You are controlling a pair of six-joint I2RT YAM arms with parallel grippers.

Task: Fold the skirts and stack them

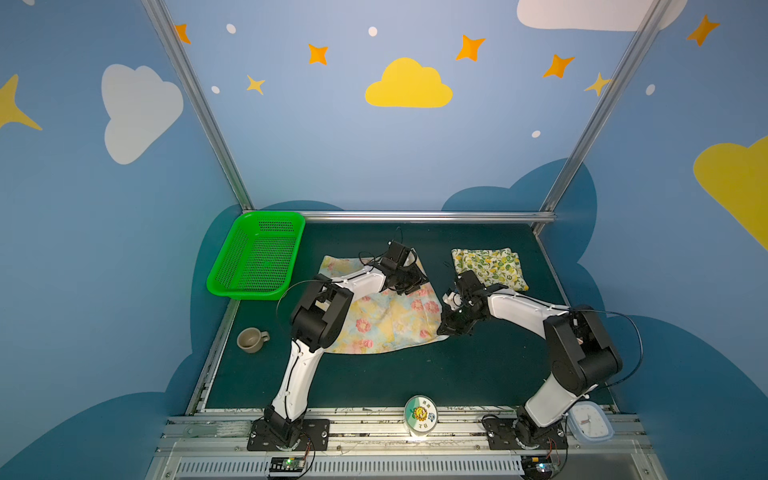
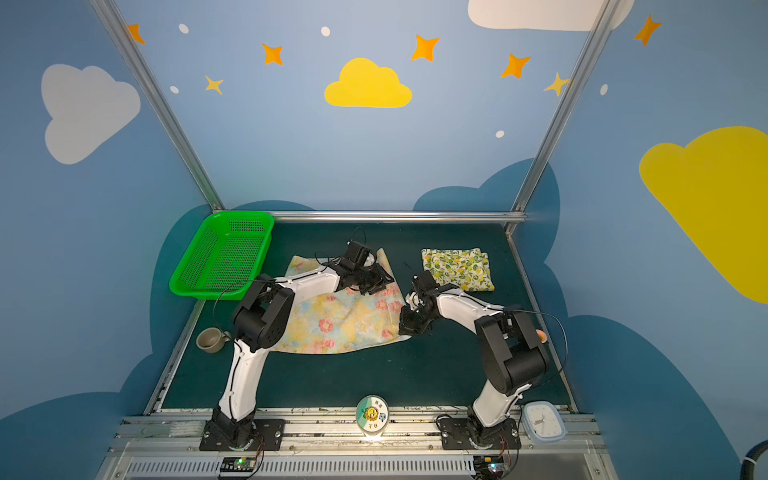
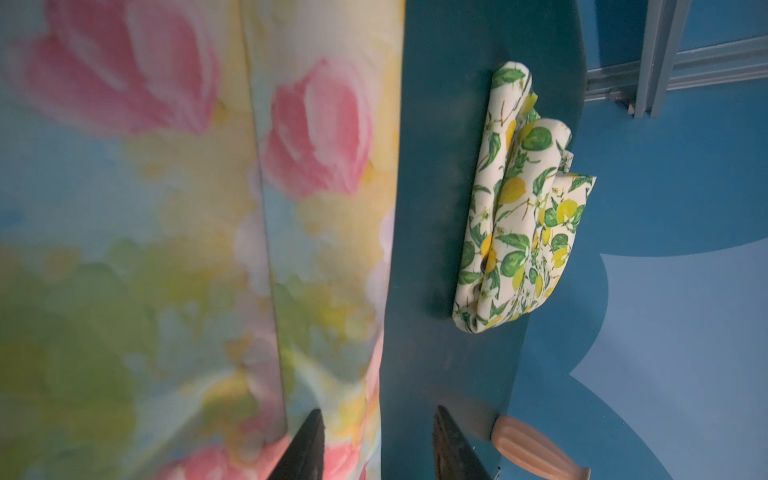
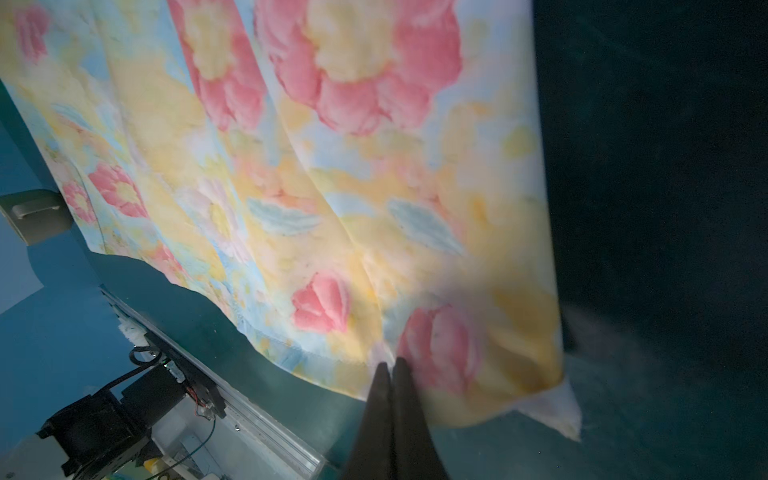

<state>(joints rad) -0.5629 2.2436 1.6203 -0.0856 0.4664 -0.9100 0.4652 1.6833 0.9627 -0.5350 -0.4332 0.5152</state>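
The right pincer pinched a near corner of the floral skirt; the left pincer, jaws apart, straddled that side's edge farther back, likely to fold.

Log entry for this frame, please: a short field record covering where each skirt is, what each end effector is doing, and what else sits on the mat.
lemon skirt: folded, far right of the mat, nothing touching it
flowered skirt: spread open mid-mat, not yet folded
left end effector: open, fingers either side of the flowered skirt's far right edge
right end effector: shut on the flowered skirt's near right hem
stack: not made; the skirts lie apart
other items: green basket at far left, cup at near left
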